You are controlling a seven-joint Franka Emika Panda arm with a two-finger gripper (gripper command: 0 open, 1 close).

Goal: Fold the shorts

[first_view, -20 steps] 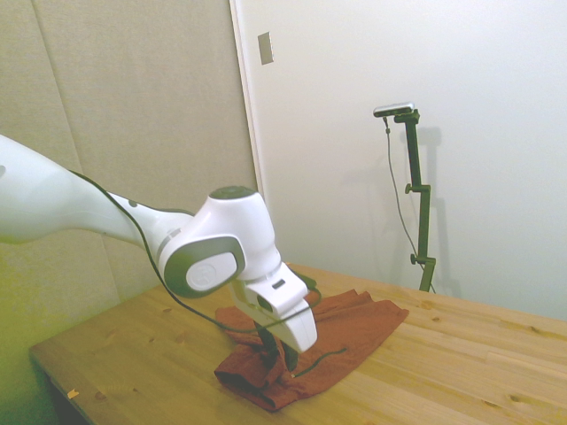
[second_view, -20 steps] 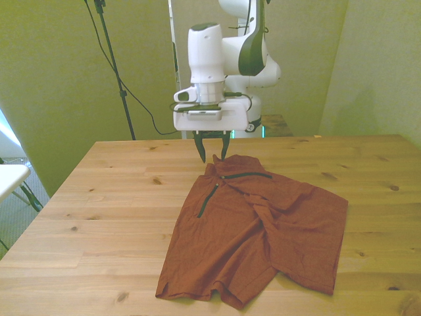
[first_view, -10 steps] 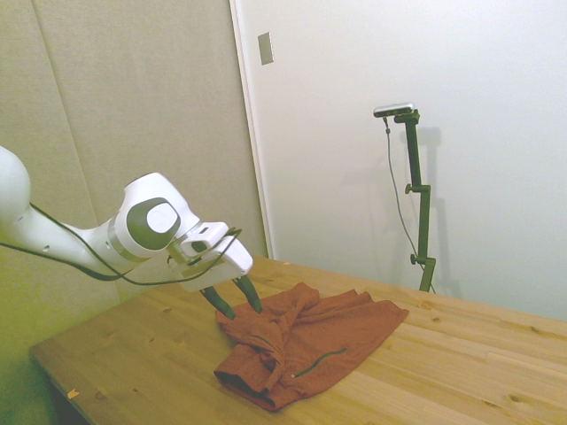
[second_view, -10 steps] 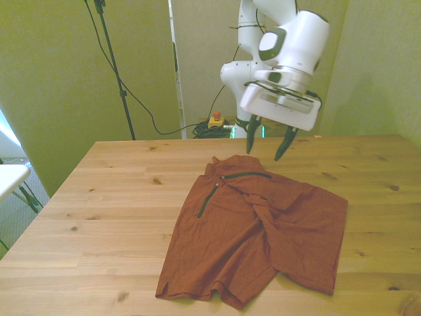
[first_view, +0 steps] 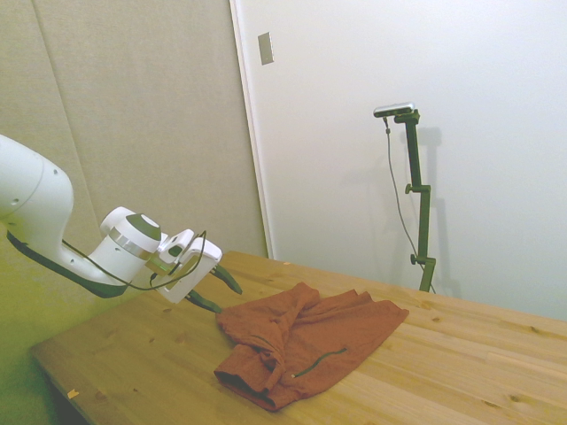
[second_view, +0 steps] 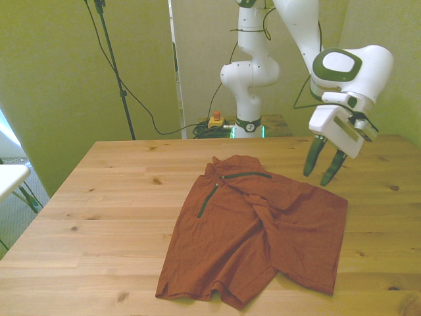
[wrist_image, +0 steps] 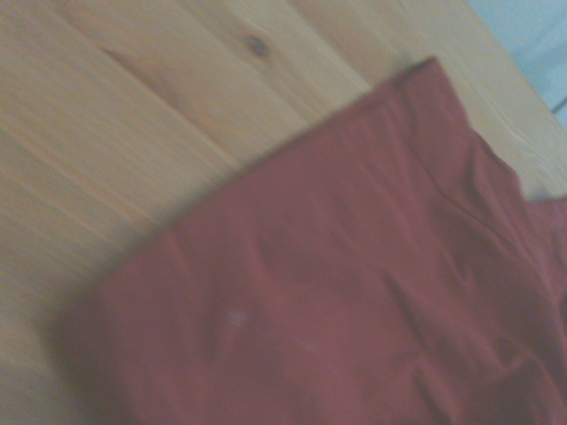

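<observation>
claw [second_view: 323, 170] is empty, fingers parted all the way, angled down and hanging in the air just off the shorts' [second_view: 256, 227] edge on the front view's right, near the far corner of that leg. Not touching fabric or worktop [second_view: 99, 217]

shorts lie roughly mid-worktop, mostly flat but not tidy: one fold already sits across the far end, with a raised ridge of bunched cloth running through the middle. The dark pocket line shows on the front view's left half. Near hem hangs close to the worktop's front edge

risks as I see them:
- soft thin cloth, so a pinch at the corner may catch only the top layer; lower layer stays put and the fold comes out skewed
- if the fingers come down too steep they'll press fabric into the wood and slide it instead of gripping it, dragging the whole garment sideways
- the central ridge will likely get trapped under the next fold, giving a lumpy stack that springs back open
- pulling toward the near side could push the hem over the front edge, and weight then drags it off
- wrist view [wrist_image: 354, 292] is blurred, shows only red cloth and bare wood, so edge location from that camera is poor; a misjudged edge means closing on nothing
</observation>
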